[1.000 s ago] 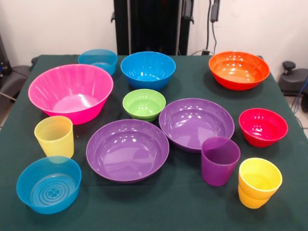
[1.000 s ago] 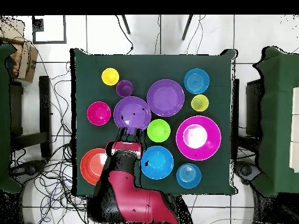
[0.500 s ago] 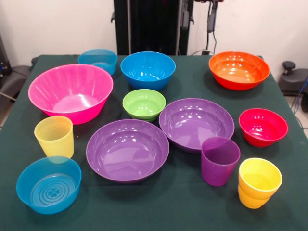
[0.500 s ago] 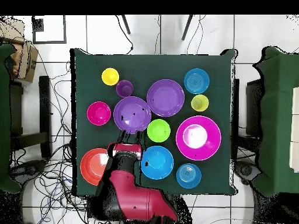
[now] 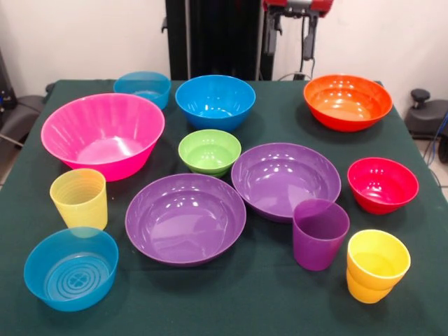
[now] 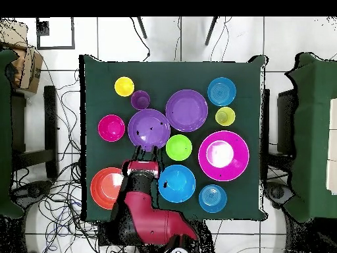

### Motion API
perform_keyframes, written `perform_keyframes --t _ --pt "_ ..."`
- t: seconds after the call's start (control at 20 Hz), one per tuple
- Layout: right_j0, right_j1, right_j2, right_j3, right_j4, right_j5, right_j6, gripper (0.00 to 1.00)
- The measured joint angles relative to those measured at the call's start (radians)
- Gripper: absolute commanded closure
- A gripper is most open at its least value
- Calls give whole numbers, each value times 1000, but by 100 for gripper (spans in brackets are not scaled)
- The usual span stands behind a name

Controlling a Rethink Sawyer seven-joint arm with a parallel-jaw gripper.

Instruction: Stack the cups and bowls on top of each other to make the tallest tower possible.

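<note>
Two spread pincer (image 5: 290, 33) fingers hang between blue bowl (image 5: 215, 101) and orange bowl (image 5: 347, 102).

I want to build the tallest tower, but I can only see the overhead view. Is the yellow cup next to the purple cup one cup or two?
Observer: One. The front view shows one glossy yellow-orange plastic cup with a stepped lower part.
Operator: Is the end effector touching the purple bowl by it?
Observer: No. From the front, the end effector hangs high up, open and empty, well above the wide glossy purple plastic bowl.
</note>
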Motion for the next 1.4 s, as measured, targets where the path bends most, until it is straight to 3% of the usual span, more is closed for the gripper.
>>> perform_keyframes --t 0.55,0.9,1.4 --pt "-14 212 -24 -55 -40 -179 0 0" --pt "-14 252 -41 -65 -56 -181 0 0" --pt "1 235 -85 -65 -56 -181 0 0"
